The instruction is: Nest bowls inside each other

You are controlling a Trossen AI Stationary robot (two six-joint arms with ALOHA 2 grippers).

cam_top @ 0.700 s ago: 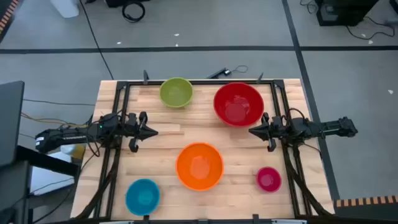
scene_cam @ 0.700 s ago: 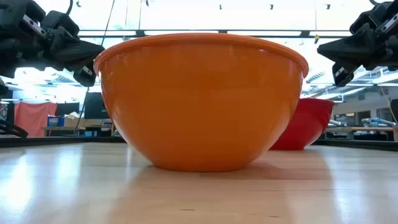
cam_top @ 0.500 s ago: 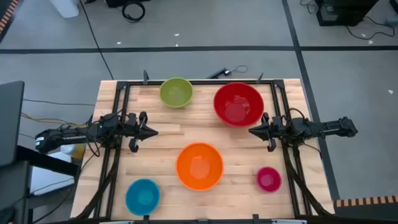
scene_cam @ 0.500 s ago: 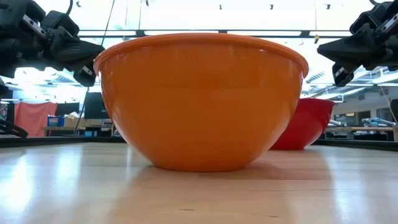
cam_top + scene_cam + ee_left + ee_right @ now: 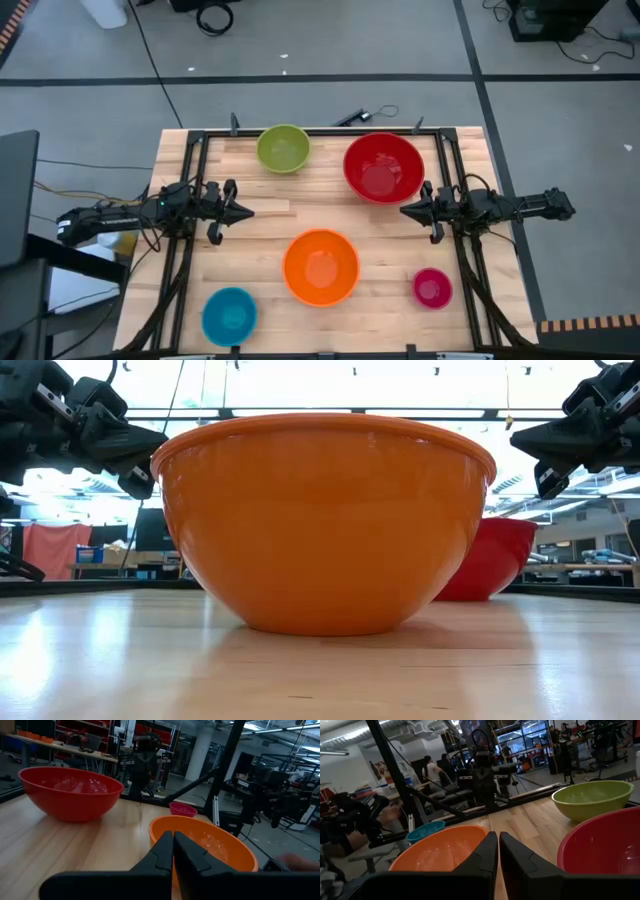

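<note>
You see five separate bowls: orange bowl (image 5: 321, 267) centre-front, red bowl (image 5: 383, 166) behind it. Left gripper (image 5: 244, 211) and right gripper (image 5: 408, 210) flank them, fingers together, holding nothing.

The worktop (image 5: 260, 225) is bare between the left pincer (image 5: 246, 211) and right pincer (image 5: 405, 210), giving a clear lane. The orange bowl (image 5: 320, 266) stands just in front of that lane; the red bowl (image 5: 382, 166) crowds the right pincer's far side.
</note>
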